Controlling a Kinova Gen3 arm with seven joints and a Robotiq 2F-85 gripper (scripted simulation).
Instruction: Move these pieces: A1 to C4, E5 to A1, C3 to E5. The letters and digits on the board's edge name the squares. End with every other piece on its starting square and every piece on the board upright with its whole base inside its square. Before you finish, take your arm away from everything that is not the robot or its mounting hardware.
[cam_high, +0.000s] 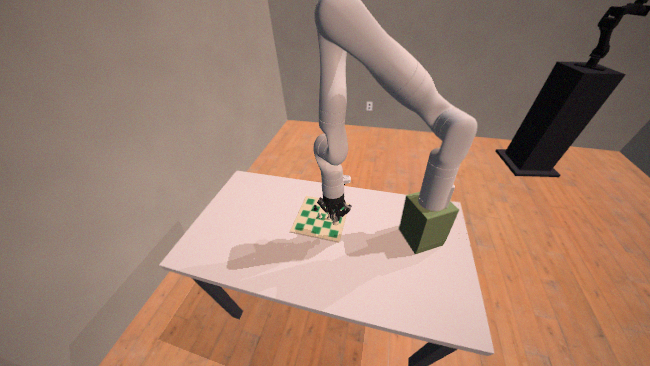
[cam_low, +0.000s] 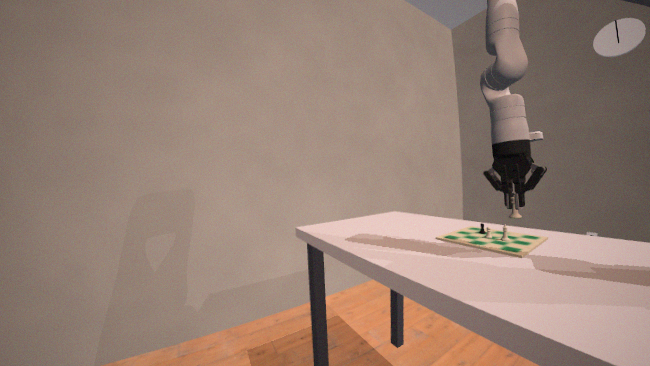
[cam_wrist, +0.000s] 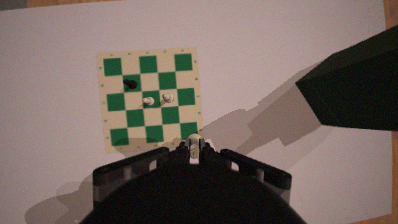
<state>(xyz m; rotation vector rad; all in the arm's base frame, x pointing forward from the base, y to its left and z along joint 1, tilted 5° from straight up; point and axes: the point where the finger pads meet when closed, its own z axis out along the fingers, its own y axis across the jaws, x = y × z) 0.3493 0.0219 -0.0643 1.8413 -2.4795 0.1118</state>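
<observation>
My gripper (cam_high: 334, 219) (cam_low: 514, 204) (cam_wrist: 194, 145) is shut on a tall white piece (cam_low: 515, 214) (cam_wrist: 194, 138), held upright above the board (cam_high: 316, 230) (cam_low: 514, 249) (cam_wrist: 131, 65). In the wrist view it overlaps the board's lower right corner, the E5 side. A white piece (cam_low: 488, 233) (cam_wrist: 149, 101) stands on the central square, C3. A taller white piece (cam_low: 504, 233) (cam_wrist: 168, 98) stands beside it, apparently on C4. A black piece (cam_high: 315, 208) (cam_low: 482, 228) (cam_wrist: 131, 84) stands on a green square, apparently B2. No piece shows on the upper left corner square, apparently A1. The edge marks are too small to read.
The green block (cam_high: 430, 225) (cam_wrist: 355, 95) under the arm's base stands on the white table (cam_high: 220, 215) (cam_low: 425, 270) to the board's right. The arm's shadow crosses the table near the board. A black pedestal (cam_high: 545, 120) with another arm stands on the floor beyond.
</observation>
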